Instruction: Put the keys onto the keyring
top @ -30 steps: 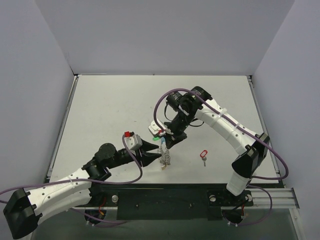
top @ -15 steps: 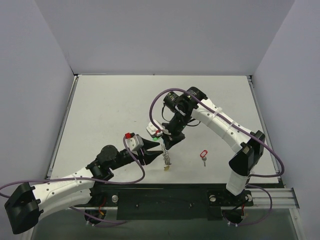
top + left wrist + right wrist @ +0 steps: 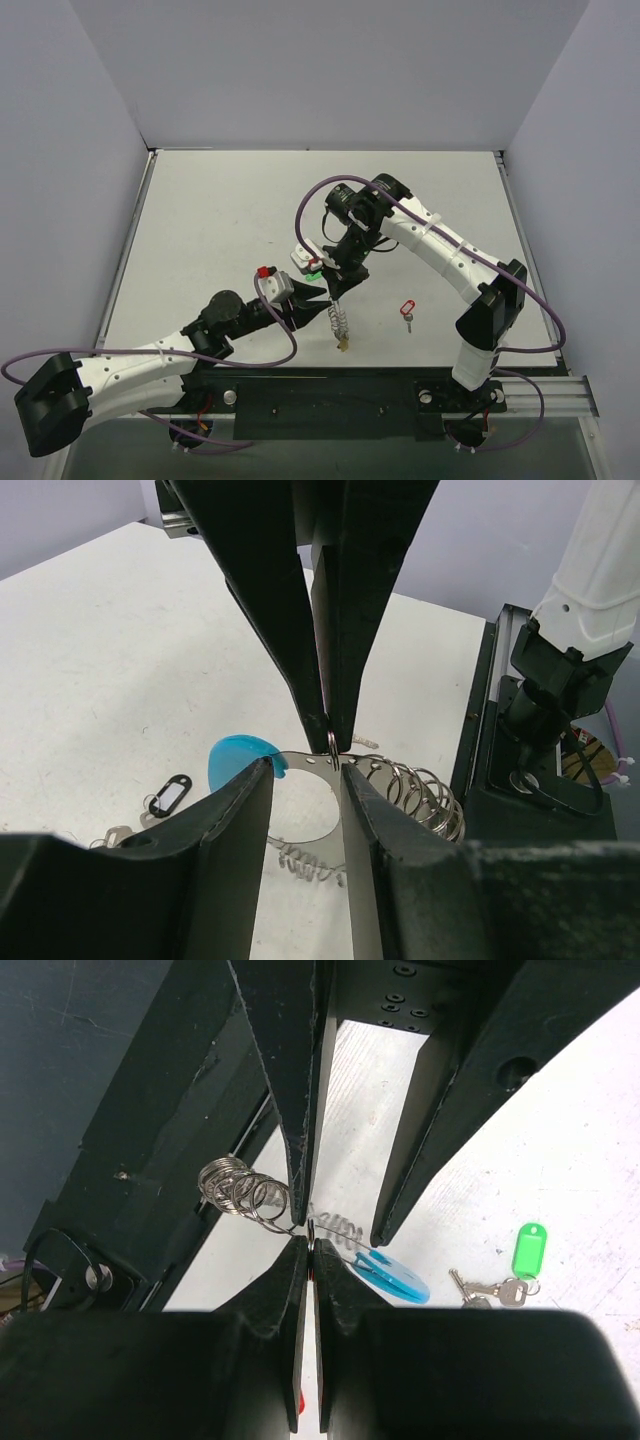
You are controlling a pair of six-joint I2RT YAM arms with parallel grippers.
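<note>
Clamped fully shut with the right gripper (image 3: 312,1245) on a small ring (image 3: 331,742) of the keyring (image 3: 340,322), holding it up over the worktop (image 3: 220,220) around the middle of the near edge. Probably held this way to keep the loop steady and open to reach from the side. Trailing below the pinch: coiled chain, blue tag (image 3: 243,755) and yellow piece (image 3: 344,346); cannot tell whether the lowest end touches the worktop.

About half open with the left gripper (image 3: 305,770), straddling the flat metal strip just under the pinched ring and clamping nothing as far as can be seen. Likely lining up a second hold so the ring can be worked open.

Lying loose on the worktop: red key (image 3: 406,310) toward the right along the near edge, green key (image 3: 527,1250) and black key (image 3: 167,795) near the keyring. None threaded yet, by the look of it.

Against a second ago: left gripper off the chain, no longer touching it; chain drawn out longer and straighter toward the near edge; right gripper nudged slightly left.
</note>
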